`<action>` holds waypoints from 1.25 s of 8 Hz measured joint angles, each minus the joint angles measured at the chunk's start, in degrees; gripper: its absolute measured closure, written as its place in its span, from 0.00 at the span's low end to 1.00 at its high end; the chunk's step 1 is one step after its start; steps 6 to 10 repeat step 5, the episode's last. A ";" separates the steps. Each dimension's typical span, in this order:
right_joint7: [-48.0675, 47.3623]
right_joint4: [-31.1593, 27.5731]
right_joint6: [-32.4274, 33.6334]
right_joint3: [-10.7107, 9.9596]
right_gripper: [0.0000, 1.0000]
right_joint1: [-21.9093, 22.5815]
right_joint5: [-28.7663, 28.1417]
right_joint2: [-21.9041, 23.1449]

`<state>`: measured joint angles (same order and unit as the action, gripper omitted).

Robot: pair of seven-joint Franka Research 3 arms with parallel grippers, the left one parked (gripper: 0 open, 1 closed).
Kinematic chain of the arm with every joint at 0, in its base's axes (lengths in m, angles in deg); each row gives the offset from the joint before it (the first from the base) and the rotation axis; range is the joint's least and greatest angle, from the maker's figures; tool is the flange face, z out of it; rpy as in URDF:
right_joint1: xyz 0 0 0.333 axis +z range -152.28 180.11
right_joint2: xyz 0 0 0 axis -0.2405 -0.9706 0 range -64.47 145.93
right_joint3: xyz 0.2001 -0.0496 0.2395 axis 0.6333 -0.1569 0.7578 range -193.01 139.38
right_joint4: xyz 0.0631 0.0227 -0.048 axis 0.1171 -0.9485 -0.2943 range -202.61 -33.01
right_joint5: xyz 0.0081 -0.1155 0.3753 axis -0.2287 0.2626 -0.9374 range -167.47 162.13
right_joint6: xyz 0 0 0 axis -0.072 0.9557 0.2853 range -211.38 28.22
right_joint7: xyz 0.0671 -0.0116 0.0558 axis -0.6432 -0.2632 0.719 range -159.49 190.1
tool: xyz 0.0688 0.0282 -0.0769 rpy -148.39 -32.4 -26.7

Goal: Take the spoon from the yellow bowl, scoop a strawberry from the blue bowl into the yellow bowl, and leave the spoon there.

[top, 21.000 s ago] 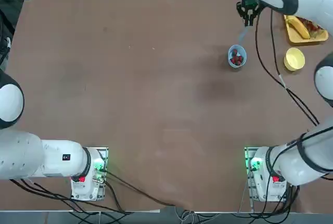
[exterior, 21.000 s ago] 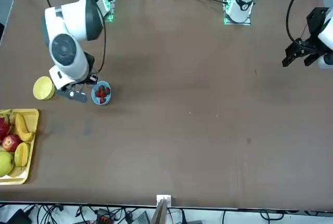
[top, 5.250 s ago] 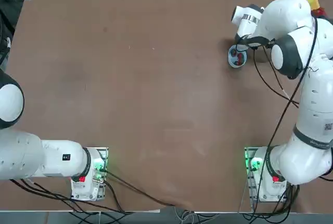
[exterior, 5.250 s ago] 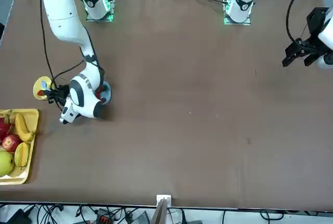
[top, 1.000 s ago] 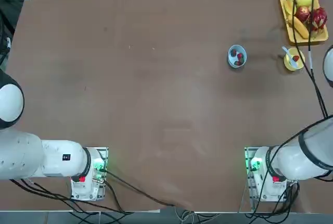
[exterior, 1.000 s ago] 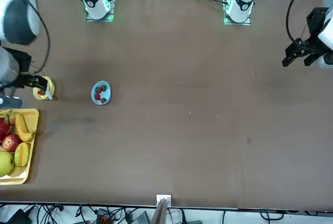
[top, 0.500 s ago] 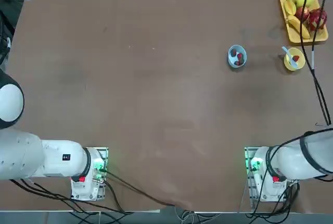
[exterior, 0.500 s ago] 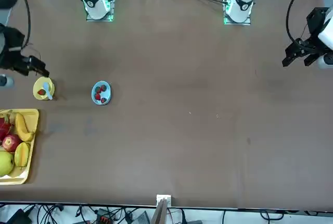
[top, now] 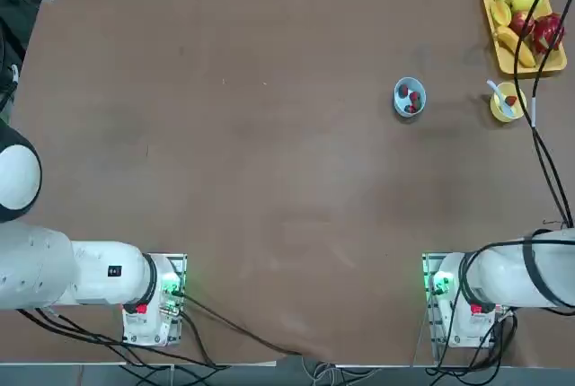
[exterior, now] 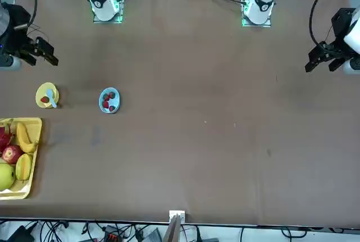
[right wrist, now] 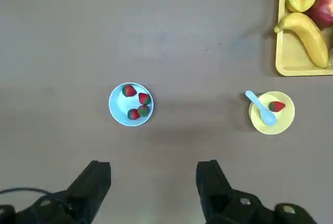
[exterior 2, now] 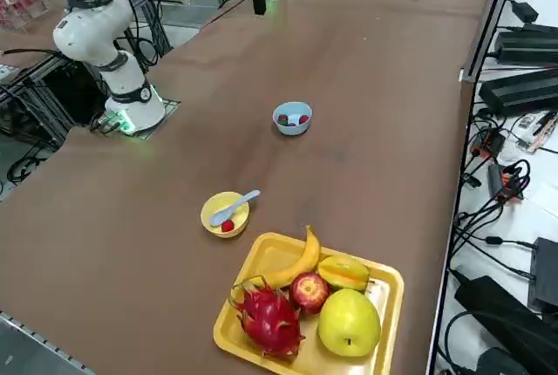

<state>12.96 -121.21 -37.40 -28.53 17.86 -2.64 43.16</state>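
High above the brown table (top: 269, 135), the right gripper (right wrist: 153, 182) points straight down, fingers spread wide and empty. A second ago it sat just beside the yellow bowl (right wrist: 272, 112); now spoon (right wrist: 260, 107) and one strawberry (right wrist: 276, 106) rest there, four in the blue bowl (right wrist: 131, 104). Fruit tray (exterior 2: 309, 305) nearby.
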 joint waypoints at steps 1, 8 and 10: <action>0.00 -0.29 -0.06 2.07 0.00 -1.63 -0.03 0.41; -0.12 -0.17 -0.95 3.10 0.00 -3.08 -0.03 0.14; -0.12 -0.17 -0.95 3.10 0.00 -3.08 -0.03 0.14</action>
